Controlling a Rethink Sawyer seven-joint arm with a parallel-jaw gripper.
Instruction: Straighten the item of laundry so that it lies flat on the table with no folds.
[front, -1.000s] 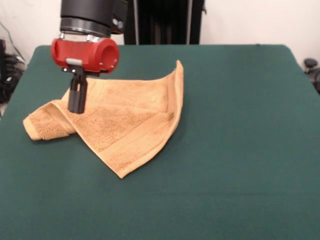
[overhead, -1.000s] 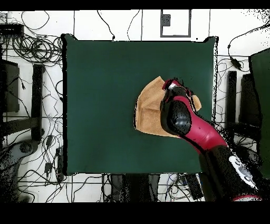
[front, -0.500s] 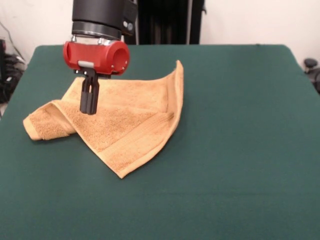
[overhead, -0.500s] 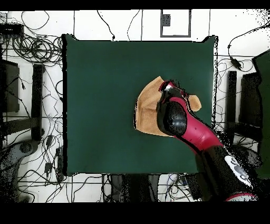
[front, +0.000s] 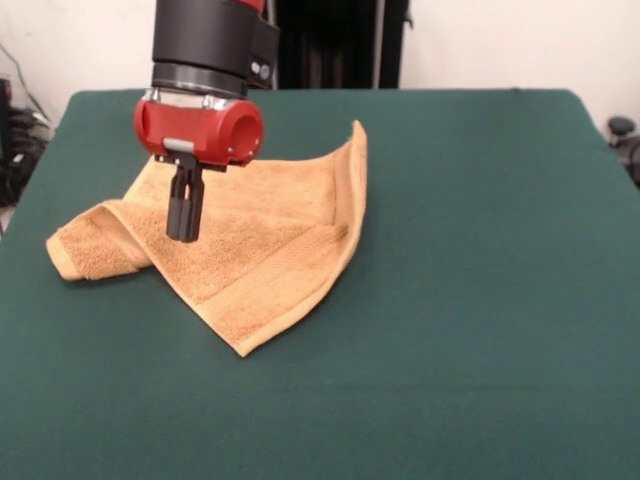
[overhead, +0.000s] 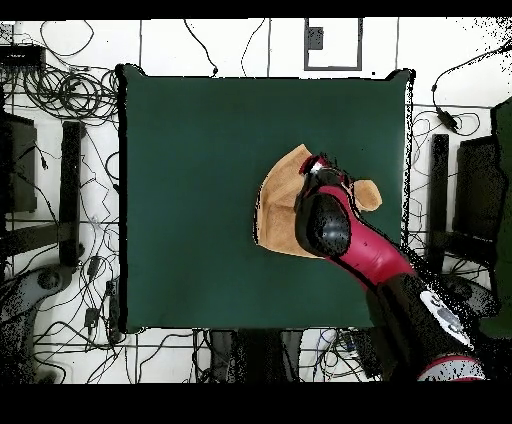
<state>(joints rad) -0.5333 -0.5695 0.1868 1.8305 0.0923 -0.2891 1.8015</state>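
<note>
The towel (front: 250, 250) lies on the green table (front: 480, 300), toward the left side in the front view and near the middle in depth; it is not flat, because its left part is rolled into a thick fold (front: 95, 250) and its far right corner (front: 357, 135) stands up; the gripper (front: 184, 236) hangs just above the cloth near the rolled part, with its fingers (front: 186, 210) pressed together and holding nothing; I think the step now is to choose a place to grasp; a good way, in my judgement, is to open the fingers first, take only the top layer at the hem of the fold, then pull outward and low, so that the layer below does not drag.
</note>
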